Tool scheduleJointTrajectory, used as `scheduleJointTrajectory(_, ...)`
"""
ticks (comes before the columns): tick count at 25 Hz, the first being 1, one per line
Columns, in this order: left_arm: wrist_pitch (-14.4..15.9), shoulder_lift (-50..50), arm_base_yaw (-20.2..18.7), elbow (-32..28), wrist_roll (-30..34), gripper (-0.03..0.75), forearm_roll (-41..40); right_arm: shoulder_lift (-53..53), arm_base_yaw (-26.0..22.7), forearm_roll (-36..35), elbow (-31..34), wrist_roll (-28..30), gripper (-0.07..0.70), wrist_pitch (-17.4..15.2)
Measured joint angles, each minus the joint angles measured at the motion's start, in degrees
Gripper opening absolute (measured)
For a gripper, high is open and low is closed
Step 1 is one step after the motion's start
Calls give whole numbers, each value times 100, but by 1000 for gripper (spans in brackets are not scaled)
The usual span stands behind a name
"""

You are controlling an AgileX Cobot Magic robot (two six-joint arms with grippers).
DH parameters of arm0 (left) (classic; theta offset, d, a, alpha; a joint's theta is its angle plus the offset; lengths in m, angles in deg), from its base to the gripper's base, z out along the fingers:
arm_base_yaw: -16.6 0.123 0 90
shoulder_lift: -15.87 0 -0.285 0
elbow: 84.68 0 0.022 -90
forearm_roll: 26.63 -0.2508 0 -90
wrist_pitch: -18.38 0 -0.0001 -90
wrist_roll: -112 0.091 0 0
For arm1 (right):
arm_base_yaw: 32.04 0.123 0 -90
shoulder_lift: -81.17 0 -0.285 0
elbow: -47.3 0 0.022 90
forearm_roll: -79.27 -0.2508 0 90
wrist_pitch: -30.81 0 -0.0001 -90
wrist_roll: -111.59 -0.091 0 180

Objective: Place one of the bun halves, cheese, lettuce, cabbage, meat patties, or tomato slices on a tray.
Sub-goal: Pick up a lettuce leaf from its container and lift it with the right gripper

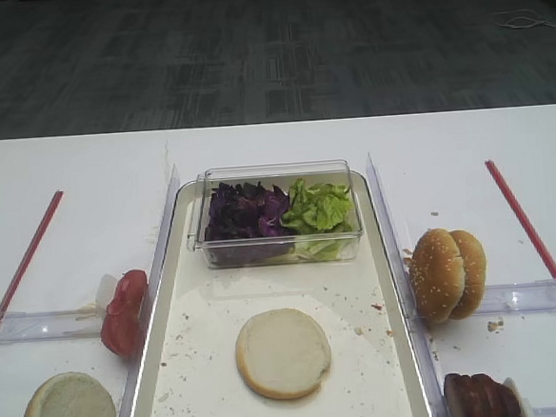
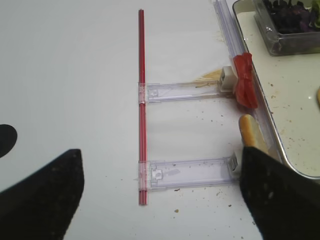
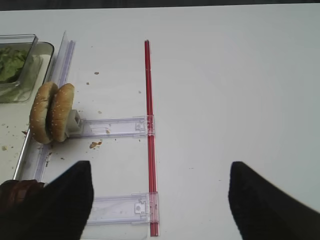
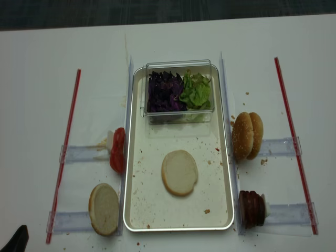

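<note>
A bun half lies flat, cut face up, on the tray. Both pincers, right and left, hover spread wide over the desk, holding nothing.

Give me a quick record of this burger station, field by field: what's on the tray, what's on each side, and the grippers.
tray: one bun half, cut face up; clear box of cabbage and lettuce
left of tray: tomato slices, pale bun half
right of tray: two sesame buns on edge, meat patties
right gripper: open, empty
left gripper: open, empty
</note>
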Motion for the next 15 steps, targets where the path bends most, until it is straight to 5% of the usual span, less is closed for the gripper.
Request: scheduleJointTrajectory(15, -12, 0, 0, 0, 0, 616, 0, 0, 0, 0, 0, 0, 589, 0)
